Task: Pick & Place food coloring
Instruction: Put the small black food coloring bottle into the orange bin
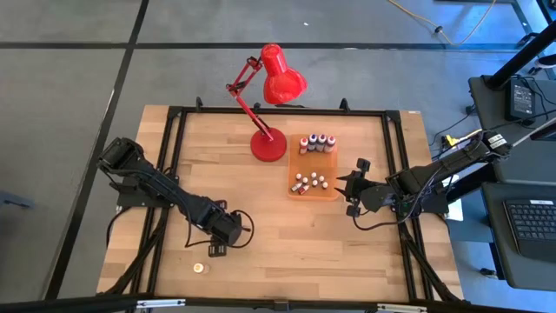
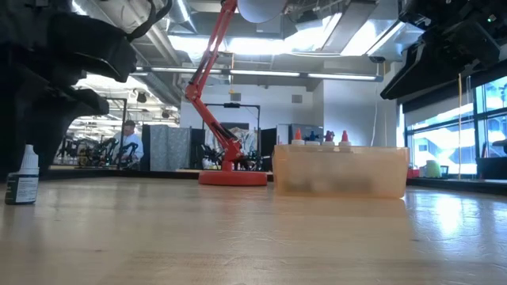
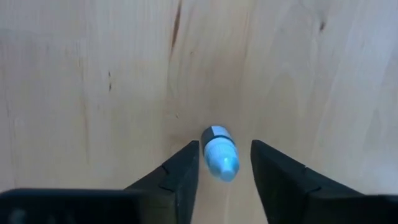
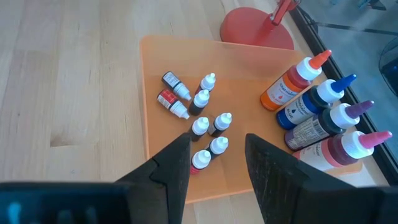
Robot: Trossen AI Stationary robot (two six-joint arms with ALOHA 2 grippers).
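One tiny food coloring bottle [image 1: 199, 268] with a white cap and a dark body stands upright on the wood near the table's near-left corner; it also shows in the low view [image 2: 24, 176]. My left gripper [image 1: 213, 249] hovers over it, open. In the left wrist view the bottle [image 3: 219, 155] sits between the fingers of my left gripper [image 3: 224, 146], apart from both. Several more tiny bottles [image 4: 202, 124] lie and stand in the orange tray [image 4: 161, 81]. My right gripper [image 1: 347, 185] is open at the tray's right edge, above it.
Several larger bottles with coloured tips [image 4: 317, 118] stand along the tray's far end [image 1: 317, 143]. The red desk lamp's base [image 1: 268, 145] rests just left of the tray, and its arm and shade reach past the far edge. A black frame borders the table. Bare wood lies between both arms.
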